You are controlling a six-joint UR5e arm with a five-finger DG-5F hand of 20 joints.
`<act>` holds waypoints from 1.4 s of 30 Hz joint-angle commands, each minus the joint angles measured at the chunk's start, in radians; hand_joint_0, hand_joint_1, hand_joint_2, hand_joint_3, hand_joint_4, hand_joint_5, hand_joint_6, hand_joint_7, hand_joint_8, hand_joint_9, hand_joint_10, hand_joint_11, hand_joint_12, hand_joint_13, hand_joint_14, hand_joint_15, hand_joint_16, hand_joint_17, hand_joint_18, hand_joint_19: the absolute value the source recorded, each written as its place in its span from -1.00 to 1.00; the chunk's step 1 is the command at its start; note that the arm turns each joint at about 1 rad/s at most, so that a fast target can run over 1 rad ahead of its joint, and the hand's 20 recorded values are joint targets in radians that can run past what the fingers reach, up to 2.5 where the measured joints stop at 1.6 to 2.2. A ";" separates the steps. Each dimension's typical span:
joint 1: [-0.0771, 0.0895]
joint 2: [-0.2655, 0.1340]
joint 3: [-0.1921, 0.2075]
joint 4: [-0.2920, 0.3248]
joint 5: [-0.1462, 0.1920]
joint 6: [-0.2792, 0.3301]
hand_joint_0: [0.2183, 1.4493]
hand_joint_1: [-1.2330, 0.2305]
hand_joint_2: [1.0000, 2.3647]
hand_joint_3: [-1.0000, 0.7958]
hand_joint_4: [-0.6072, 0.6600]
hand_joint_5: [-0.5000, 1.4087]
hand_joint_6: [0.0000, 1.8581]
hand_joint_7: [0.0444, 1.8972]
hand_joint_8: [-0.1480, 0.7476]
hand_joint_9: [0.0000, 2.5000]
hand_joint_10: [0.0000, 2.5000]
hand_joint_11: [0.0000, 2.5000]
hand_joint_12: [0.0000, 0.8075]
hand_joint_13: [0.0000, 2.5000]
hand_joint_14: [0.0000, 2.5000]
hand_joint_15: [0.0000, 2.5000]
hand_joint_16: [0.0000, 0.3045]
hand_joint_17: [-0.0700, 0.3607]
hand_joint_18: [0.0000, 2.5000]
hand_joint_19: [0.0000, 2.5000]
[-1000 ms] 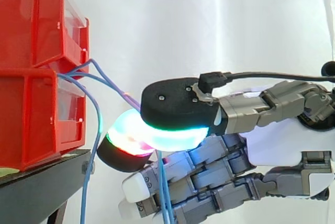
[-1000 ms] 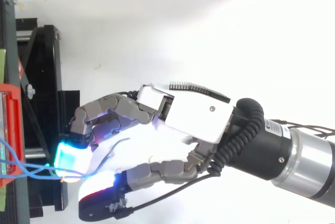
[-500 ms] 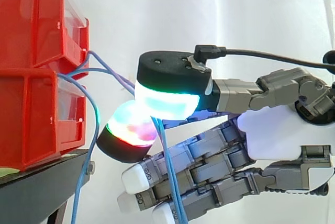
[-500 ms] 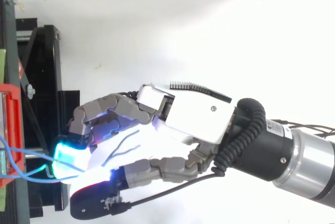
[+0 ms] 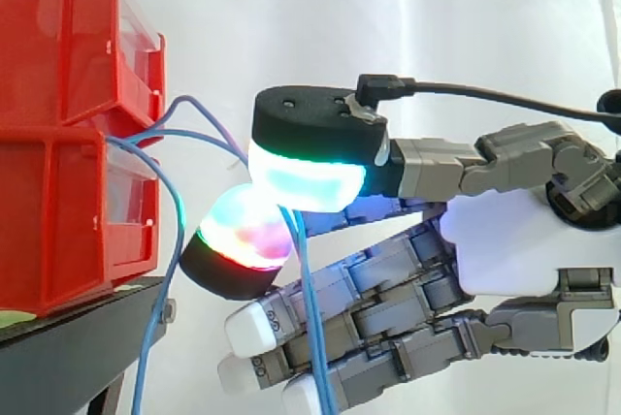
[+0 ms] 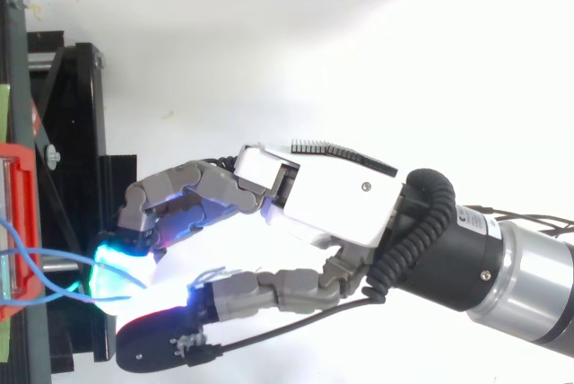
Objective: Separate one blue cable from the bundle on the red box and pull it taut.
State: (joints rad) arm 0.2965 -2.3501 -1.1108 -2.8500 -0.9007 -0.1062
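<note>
Since a second ago the thumb pad [image 5: 306, 177] is sitting higher and further left. The blue cable [image 5: 305, 289] is now arching in a slack loop rather than running straight to the pads.

The hand [image 5: 505, 250] is curled. Its thumb pad is closing onto the red-green finger pad [image 5: 243, 236], pinching the blue cable just right of the red box [image 5: 58, 221]. The cable's tail is hanging down across the lower fingers.

Step in hand, my reading: pinching the cable. To do it well, the pinch should be tightening before the hand is drawing right, away from the box. The rest of the bundle [image 5: 178, 240] should be staying loose by the black stand [image 5: 68, 357].

Hard to make out: whether one strand or two are running between the pads. The contact itself is lost in the glow, and the cable ends are cut off at the bottom of the side view.
</note>
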 commanded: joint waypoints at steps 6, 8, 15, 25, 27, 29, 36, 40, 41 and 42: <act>0.000 0.000 0.000 0.000 0.000 0.000 -0.60 0.05 -1.00 -0.41 0.26 -0.64 -0.10 0.02 0.15 -0.36 -0.99 -0.63 0.02 -0.53 -1.00 -0.85 -0.67 -0.14 -0.46 -0.77; 0.000 0.000 0.002 0.000 0.000 0.000 -0.60 0.06 -1.00 -0.41 0.26 -0.64 -0.10 0.02 0.16 -0.36 -0.99 -0.63 0.02 -0.53 -1.00 -0.85 -0.66 -0.14 -0.46 -0.78; 0.000 0.000 0.000 -0.002 0.000 0.000 -0.48 -0.24 -0.98 -0.21 0.23 -0.64 -0.10 0.06 0.09 -0.36 -0.99 -0.63 -0.06 -0.53 -1.00 -0.85 -0.70 -0.20 -0.49 -0.76; 0.000 0.002 0.000 -0.019 0.000 0.023 -0.40 -0.46 -0.97 -0.05 0.08 -0.66 -0.07 -0.01 0.05 -0.39 -0.99 -0.63 -0.08 -0.52 -1.00 -0.85 -0.71 -0.21 -0.47 -0.77; 0.000 0.002 0.000 -0.025 0.000 0.029 -0.36 -0.53 -0.97 -0.05 0.06 -0.67 -0.06 -0.02 0.01 -0.41 -0.99 -0.63 -0.11 -0.53 -1.00 -0.85 -0.72 -0.23 -0.48 -0.76; 0.000 0.002 0.000 -0.034 -0.001 0.039 -0.33 -0.56 -0.97 -0.09 0.07 -0.68 -0.06 -0.04 -0.01 -0.42 -0.99 -0.64 -0.11 -0.53 -0.99 -0.85 -0.73 -0.24 -0.49 -0.77; 0.000 0.008 0.002 -0.052 -0.003 0.062 -0.20 -0.64 -1.00 -0.40 0.05 -0.68 -0.07 -0.06 -0.03 -0.42 -0.99 -0.64 -0.14 -0.52 -1.00 -0.86 -0.74 -0.27 -0.48 -0.79; 0.000 0.008 0.002 -0.058 -0.001 0.062 -0.24 -0.62 -1.00 -0.44 0.07 -0.68 -0.07 -0.04 -0.03 -0.41 -0.99 -0.63 -0.14 -0.51 -1.00 -0.85 -0.75 -0.27 -0.47 -0.78; 0.000 0.008 0.000 -0.061 -0.001 0.062 -0.33 -0.56 -1.00 -0.44 0.09 -0.68 -0.07 -0.05 -0.02 -0.41 -0.99 -0.62 -0.14 -0.51 -1.00 -0.84 -0.75 -0.27 -0.47 -0.78; 0.000 0.008 0.002 -0.061 -0.001 0.062 -0.42 -0.47 -1.00 -0.44 0.13 -0.67 -0.07 -0.04 0.00 -0.40 -0.99 -0.62 -0.12 -0.51 -1.00 -0.84 -0.74 -0.26 -0.47 -0.77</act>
State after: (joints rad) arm 0.2960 -2.3430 -1.1096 -2.9066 -0.9023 -0.0453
